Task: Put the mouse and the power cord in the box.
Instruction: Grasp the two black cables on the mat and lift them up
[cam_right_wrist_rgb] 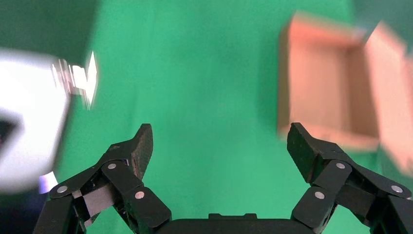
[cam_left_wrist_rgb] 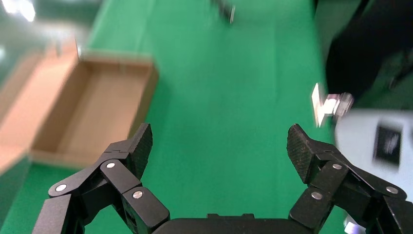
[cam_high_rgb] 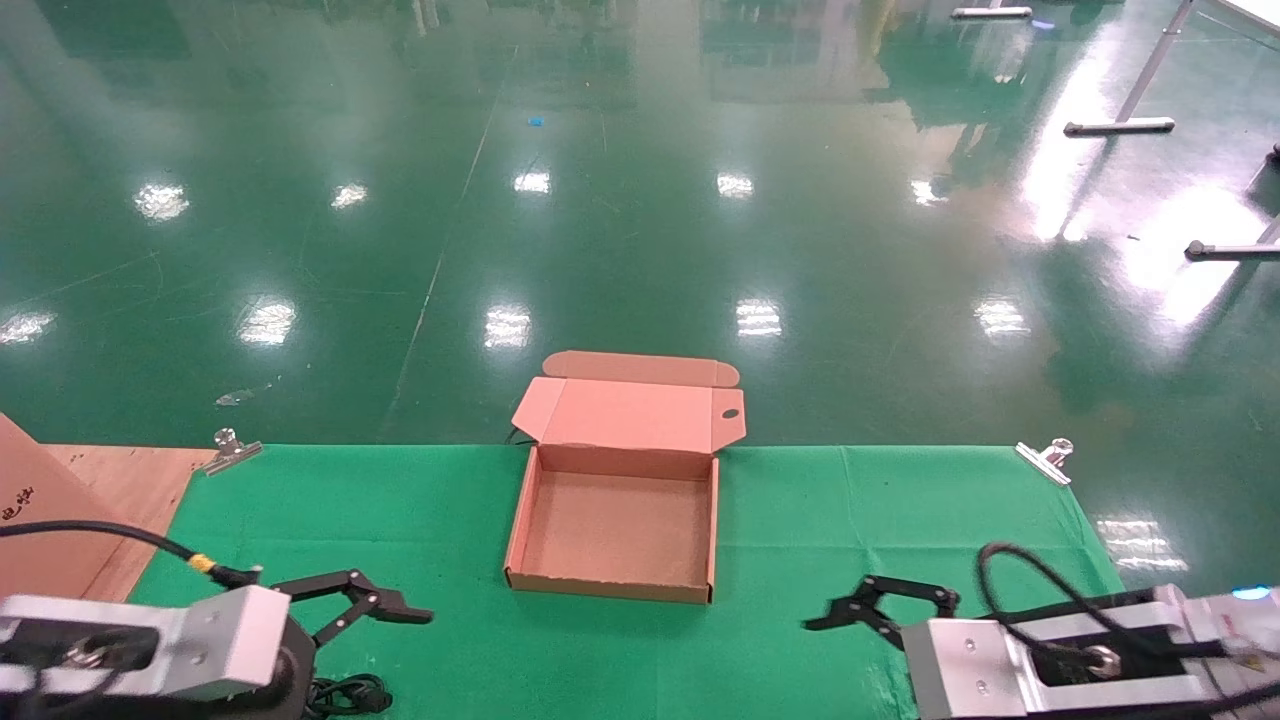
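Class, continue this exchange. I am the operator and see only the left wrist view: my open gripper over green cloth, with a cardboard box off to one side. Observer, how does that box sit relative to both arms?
Observer: In the head view the box lies midway between the two arms. Its lid is folded back on the far side.
Operator: Where is the power cord?
Observer: A black coil, apparently the power cord, lies on the cloth by the near edge, beside the left arm and nearer than the left gripper.
Operator: Is the other arm busy?
Observer: No, the right gripper is open and holds nothing. It is over bare cloth to the right of the box.
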Action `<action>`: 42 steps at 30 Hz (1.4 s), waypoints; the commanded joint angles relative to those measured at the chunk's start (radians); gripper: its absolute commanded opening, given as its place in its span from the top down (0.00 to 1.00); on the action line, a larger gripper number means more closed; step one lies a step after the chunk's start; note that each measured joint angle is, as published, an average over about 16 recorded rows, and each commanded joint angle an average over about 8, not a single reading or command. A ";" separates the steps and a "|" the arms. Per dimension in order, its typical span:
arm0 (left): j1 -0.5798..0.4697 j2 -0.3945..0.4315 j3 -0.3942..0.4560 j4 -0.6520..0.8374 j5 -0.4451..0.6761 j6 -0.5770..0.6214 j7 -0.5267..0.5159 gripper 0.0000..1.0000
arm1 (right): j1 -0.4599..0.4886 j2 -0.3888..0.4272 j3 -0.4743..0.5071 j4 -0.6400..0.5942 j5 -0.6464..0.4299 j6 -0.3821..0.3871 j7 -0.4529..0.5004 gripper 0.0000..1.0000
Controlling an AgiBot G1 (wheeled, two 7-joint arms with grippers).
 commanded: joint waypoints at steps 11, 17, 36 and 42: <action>-0.211 0.188 0.220 0.410 0.405 -0.102 0.257 0.00 | 0.149 -0.148 -0.186 -0.265 -0.435 0.109 -0.235 0.00; -0.259 0.268 0.278 0.576 0.526 -0.231 0.337 0.00 | 0.181 -0.225 -0.229 -0.418 -0.524 0.198 -0.335 0.00; -0.262 0.346 0.260 0.833 0.512 -0.401 0.495 0.00 | 0.250 -0.391 -0.229 -0.868 -0.520 0.320 -0.563 0.01; -0.258 0.345 0.250 0.864 0.499 -0.424 0.510 0.56 | 0.264 -0.410 -0.227 -0.936 -0.514 0.330 -0.603 0.67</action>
